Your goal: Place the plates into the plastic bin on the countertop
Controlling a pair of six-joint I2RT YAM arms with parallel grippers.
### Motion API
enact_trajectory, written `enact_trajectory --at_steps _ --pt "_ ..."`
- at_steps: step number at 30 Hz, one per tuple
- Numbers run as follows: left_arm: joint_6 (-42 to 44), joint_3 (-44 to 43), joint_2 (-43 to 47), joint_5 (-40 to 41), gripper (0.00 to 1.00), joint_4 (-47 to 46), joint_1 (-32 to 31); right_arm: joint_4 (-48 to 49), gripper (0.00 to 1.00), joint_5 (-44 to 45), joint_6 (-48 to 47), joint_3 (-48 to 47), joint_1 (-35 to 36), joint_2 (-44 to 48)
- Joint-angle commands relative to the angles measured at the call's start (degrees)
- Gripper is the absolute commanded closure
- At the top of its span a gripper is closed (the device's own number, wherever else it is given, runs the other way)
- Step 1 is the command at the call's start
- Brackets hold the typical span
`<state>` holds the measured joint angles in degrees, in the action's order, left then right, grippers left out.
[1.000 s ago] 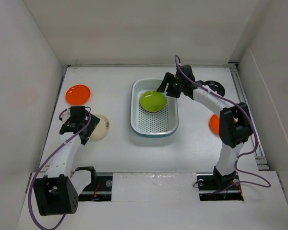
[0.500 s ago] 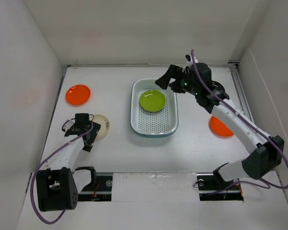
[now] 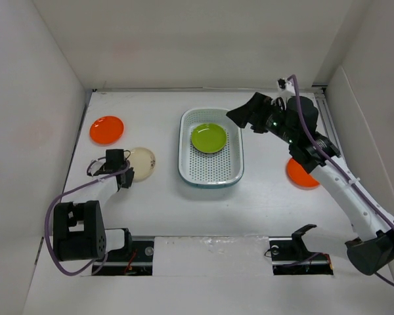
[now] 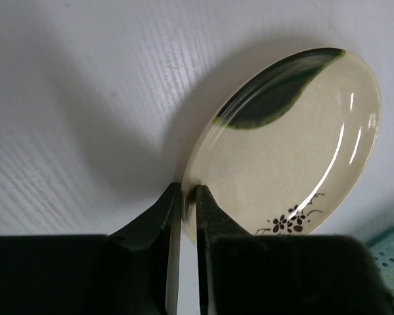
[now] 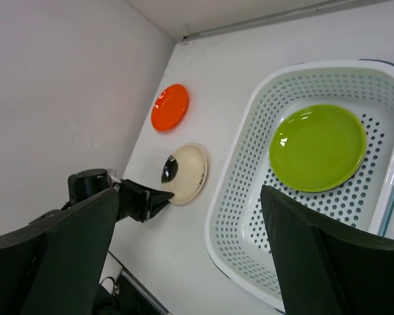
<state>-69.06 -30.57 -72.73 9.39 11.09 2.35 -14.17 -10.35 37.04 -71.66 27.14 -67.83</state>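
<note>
Nearest the arm bases, the left gripper [image 4: 187, 203] is pinching the near rim of the glossy round cream plate [image 4: 289, 164], the one with a dark green patch and a small black flower sprig. Its fingers are pressing almost together, with only the thin edge between them. That plate is sitting at the near-left of the flat white countertop [image 3: 157, 210], well apart from the bin; whether its far edge is lifting I cannot tell.

The hold is taking very little of a slick rim. On a lift the plate is likely to be hanging from one edge, so it could pivot or slide out and drop.

On the right, a small round orange plate [image 3: 297, 174] is lying partly under the right arm.

Farther in, the white, blue-rimmed perforated plastic bin [image 3: 182, 151] is holding a round lime green plate [image 3: 208, 138]. A drooping cream plate could be catching the bin's near wall, or clattering onto the green one.

The right gripper [image 3: 248, 118] is hovering beside the bin's far-right corner, fingers wide apart and empty. If both arms are reaching over the bin together, they risk colliding.

Farthest left, a second orange plate [image 3: 106, 129] is waiting on the countertop.
</note>
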Motion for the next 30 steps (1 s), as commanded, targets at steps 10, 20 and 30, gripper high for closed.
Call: enact_trajectory --at_steps 10,20,30 --pt "6.3 -6.95 8.88 -2.37 1.0 3.49 -0.06 2.66 0.07 1.2 3.31 8.8 -9.73 12.27" --pt "15.0 -18.65 10.71 -13.66 1.0 -9.38 -0.59 3.54 0.08 1.56 7.7 24.36 -22.21 17.12" --pt "18.26 -36.4 -14.97 -14.92 1.0 -14.34 -23.08 7.32 0.08 -0.37 8.75 32.2 -34.42 12.56"
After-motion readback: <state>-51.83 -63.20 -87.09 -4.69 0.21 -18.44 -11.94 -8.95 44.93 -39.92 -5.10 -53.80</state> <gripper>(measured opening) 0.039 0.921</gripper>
